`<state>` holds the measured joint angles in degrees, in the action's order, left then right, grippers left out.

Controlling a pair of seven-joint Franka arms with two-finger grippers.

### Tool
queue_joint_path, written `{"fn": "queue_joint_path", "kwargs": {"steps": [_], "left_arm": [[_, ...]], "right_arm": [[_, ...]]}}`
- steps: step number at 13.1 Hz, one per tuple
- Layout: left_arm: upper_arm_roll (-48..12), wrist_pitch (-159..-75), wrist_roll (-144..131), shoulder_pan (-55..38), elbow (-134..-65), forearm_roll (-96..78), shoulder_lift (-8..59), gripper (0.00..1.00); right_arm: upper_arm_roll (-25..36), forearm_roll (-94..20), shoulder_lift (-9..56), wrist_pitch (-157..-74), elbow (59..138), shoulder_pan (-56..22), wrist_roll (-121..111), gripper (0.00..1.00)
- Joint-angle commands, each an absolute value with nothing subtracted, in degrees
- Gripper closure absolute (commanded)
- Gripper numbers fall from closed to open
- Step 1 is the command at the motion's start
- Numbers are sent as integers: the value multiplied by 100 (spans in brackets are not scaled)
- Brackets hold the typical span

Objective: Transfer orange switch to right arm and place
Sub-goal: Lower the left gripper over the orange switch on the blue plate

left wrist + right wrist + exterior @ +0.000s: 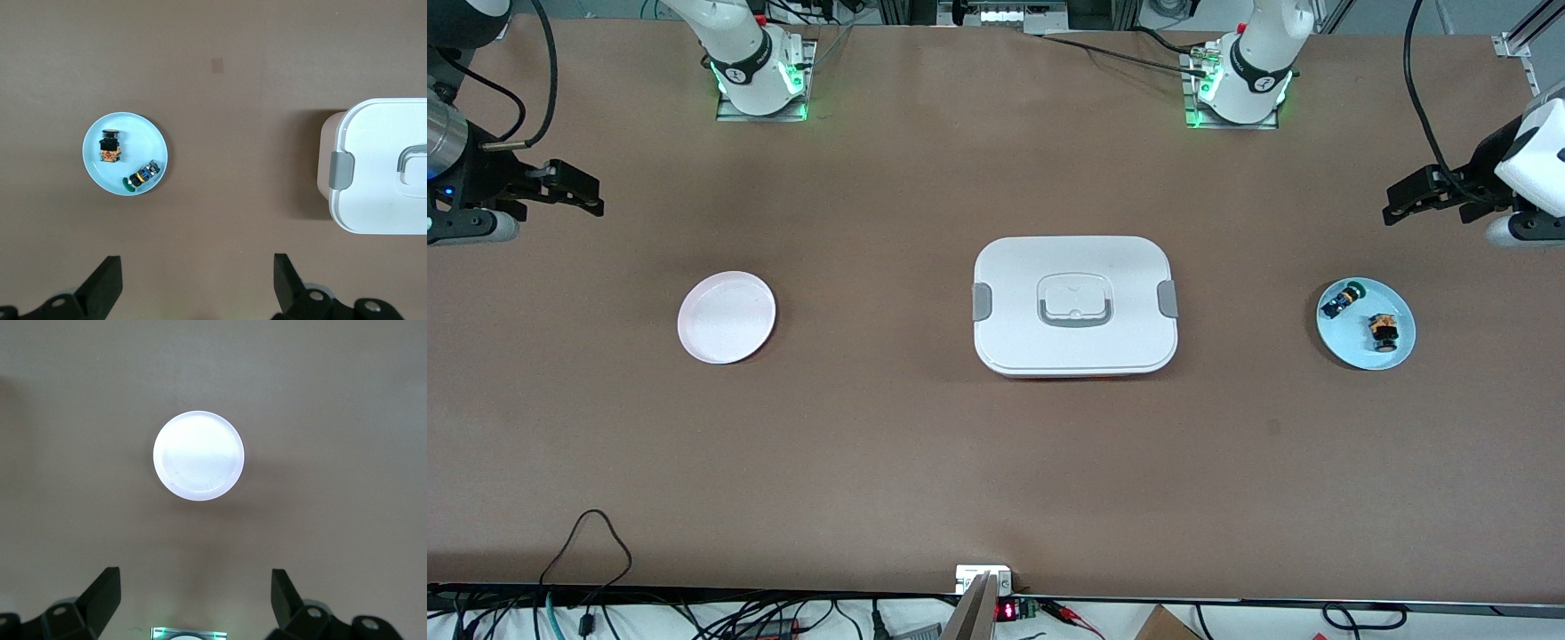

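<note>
Front view: the orange switch (pixel 1384 332) lies on a pale blue plate (pixel 1343 342) toward the left arm's end of the table, beside a blue-and-black part with a green cap (pixel 1341 300) that sits a little farther from the front camera on the same plate. A closed white lidded box (pixel 1075 305) stands mid-table, and an empty pink-white plate (pixel 727 317) lies toward the right arm's end. The left gripper (pixel 1400 203) hangs over bare table near that arm's edge of the table, not yet over the blue plate; the right gripper (pixel 578 189) waits over bare table at its own end. Neither holds anything.

Left wrist view: the left gripper (pixel 197 283) shows 2 fingers spread wide apart with nothing between them. The orange switch (pixel 110 148) and the green-capped part (pixel 141 177) are close together on the blue plate (pixel 97 175), though they do not appear to touch. In my judgement the step in hand is the left arm's first pick, and doing it well means centring over the switch, turning the wrist so the fingers close across its narrow body, and coming down on the side away from the green-capped part so that 1 finger does not nudge it. Gripping low on the body would leave the cap end free for the right gripper at the handover.

Right wrist view: the right gripper (pixel 195 600) is likewise wide open and empty, looking down on the pink-white plate (pixel 199 455), the likely place for the switch.
</note>
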<state>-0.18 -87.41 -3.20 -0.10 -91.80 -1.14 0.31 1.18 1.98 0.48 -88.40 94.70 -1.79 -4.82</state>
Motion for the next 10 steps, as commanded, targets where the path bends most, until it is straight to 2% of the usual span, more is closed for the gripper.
{"fn": "queue_joint_path", "kwargs": {"steps": [1, 7, 10], "left_arm": [[-44, -8561, -282, 9, -8982, 0, 123, 0], [-61, -8333, -134, 17, -8780, 210, 351, 0], [-35, -8393, 772, 315, -9008, 246, 465, 0]], "right_arm": [[123, 184, 96, -8763, 9413, -176, -536, 0], [123, 193, 299, -8894, 9387, -158, -545, 0], [123, 185, 527, -9026, 9396, -158, -545, 0]]}}
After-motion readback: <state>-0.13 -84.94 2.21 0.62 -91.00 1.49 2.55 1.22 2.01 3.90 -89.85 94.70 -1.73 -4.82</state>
